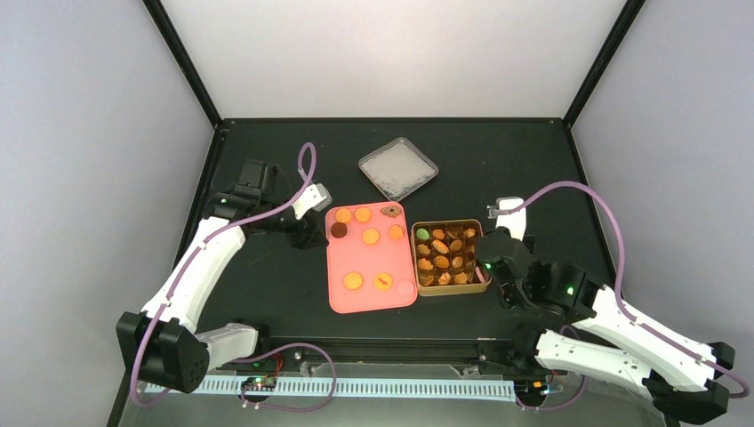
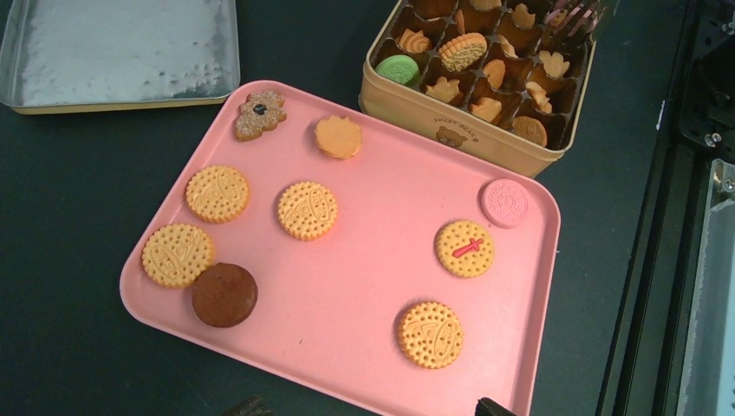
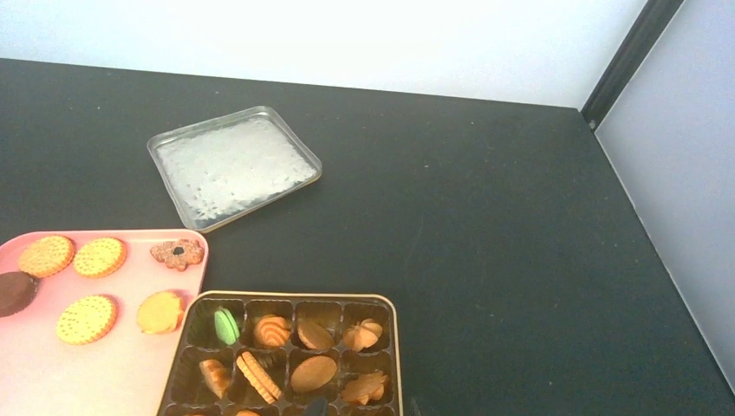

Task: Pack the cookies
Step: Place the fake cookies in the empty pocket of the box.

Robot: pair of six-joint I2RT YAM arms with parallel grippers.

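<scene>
Left gripper [image 1: 311,235]: just off the left edge of the pink tray [image 1: 342,301], fingers spread wide with nothing between them.
Pink tray: smooth matte plastic, rectangular with rounded corners and a low raised rim, lying flat on the black table [image 1: 267,285].
Cookies [image 2: 306,210] on the tray: nine lie loose and mostly apart. Five are golden rounds with dotted, embossed faces, one bearing a red mark [image 2: 465,248].
Dark brown cookie [image 2: 224,295]: plain and round, touching a golden one at the tray's left end.
Flower-shaped cookie [image 2: 260,113]: speckled brown with a dark centre, at the tray's far edge.
Pink cookie [image 2: 505,202]: small and embossed, at the tray's right rim.
Lid [image 1: 397,167]: shallow silvery metal with a frosty, dimpled inside, beyond the tray's far right corner.
Tin [image 2: 451,130]: beige metal, right against the tray's right side, with a dark insert of square cells.
Cookies in the tin: golden swirls, ovals and leaf shapes, one green round [image 2: 398,68] in the corner cell nearest the tray.
Right gripper [image 1: 489,271]: beyond the tin on the side away from the tray. I can't tell how its fingers stand.
</scene>
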